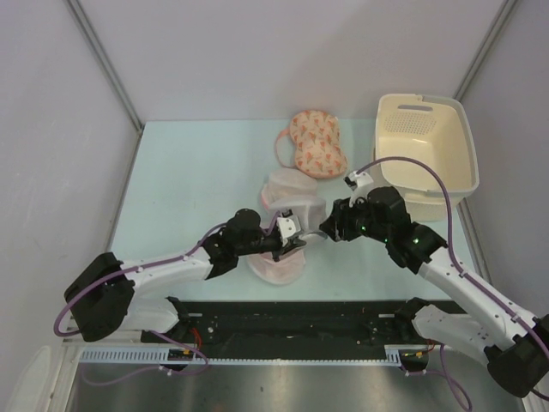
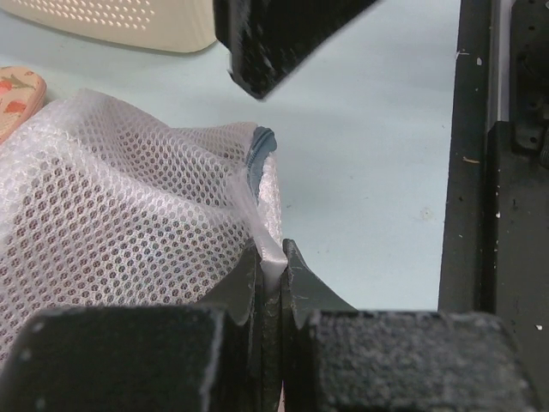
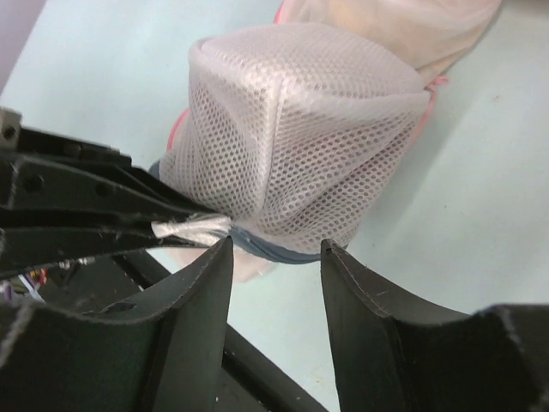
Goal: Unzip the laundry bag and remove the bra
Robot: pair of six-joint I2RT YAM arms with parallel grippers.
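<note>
**Left pinch anchors the bag, right jaws line up on the zip**

The laundry bag (image 3: 292, 129) sits mid-table between the two arms. The left gripper (image 2: 273, 257) is pressed together on a white fold beside the grey zip rim (image 2: 262, 154). The right gripper (image 3: 274, 249) stands spread just short of that rim, with nothing between its fingers. The bra is not plainly visible. A pale pinkish tint behind the mesh suggests it is inside. I cannot make out the zip pull, so find it first. Close on the pull alone, never the mesh, then draw it along the rim, away from the left pinch, which should hold taut.
</note>
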